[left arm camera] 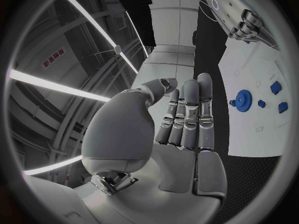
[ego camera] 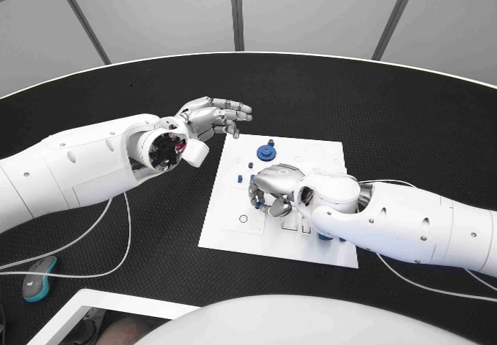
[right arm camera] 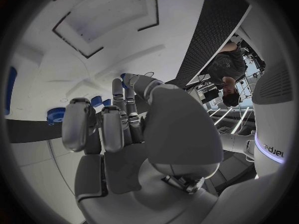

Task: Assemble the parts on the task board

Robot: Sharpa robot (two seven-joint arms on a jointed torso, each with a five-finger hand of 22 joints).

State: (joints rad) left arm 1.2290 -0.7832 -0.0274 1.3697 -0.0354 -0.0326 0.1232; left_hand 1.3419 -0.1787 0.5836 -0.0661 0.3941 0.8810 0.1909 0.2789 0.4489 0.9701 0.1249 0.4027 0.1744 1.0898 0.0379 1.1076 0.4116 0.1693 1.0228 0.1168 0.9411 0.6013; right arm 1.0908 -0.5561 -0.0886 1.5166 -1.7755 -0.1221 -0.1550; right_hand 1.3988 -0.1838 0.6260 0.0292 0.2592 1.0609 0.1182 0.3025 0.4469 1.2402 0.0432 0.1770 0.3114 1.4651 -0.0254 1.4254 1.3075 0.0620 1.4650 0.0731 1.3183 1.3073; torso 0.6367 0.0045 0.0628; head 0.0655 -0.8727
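Right hand (ego camera: 274, 190) hangs low over the middle of the task board (ego camera: 321, 248), fingers curled inward; whether they pinch a part cannot be told. You should settle the fingertips squarely over the target recess before pressing. Blue gear (ego camera: 267, 152) stands at the board's far end, small blue parts (left arm camera: 275, 88) just beside it. Left hand (ego camera: 215, 117) hovers off the board's far-left corner, fingers together, holding nothing, clear of your path.

matt white task board (ego camera: 311, 241); rough black table (ego camera: 363, 100); glossy blue gear (ego camera: 267, 152).
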